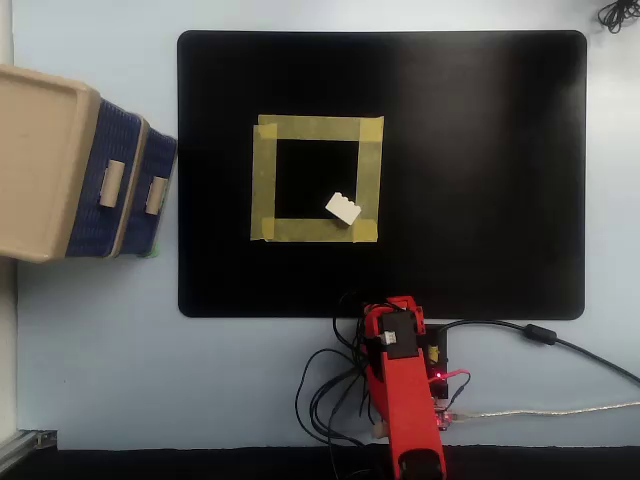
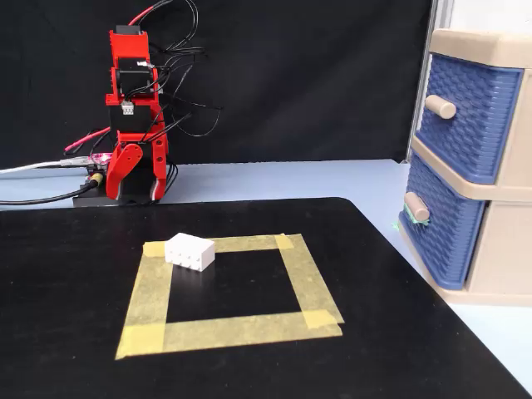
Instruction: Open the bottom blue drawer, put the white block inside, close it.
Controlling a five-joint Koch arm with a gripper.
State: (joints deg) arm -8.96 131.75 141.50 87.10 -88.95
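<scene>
white block (image 2: pixel 190 251) on tape, bottom blue drawer (image 2: pixel 444 223) closed

Between your folded red arm (image 2: pixel 133 116) and the beige cabinet (image 2: pixel 507 249), the black mat (image 1: pixel 480 180) lies open, with only the white block (image 2: pixel 190 251) standing on it, at a corner of the yellow tape square (image 1: pixel 316 128). You have clear room in front of the bottom blue drawer (image 2: pixel 445 224), which sits shut, its tab handle (image 2: pixel 416 208) jutting toward the mat. The upper drawer's handle (image 2: pixel 439 105) juts out just above it. Cables (image 1: pixel 330 400) crowd the tabletop (image 1: pixel 100 360) around the arm's base.
</scene>
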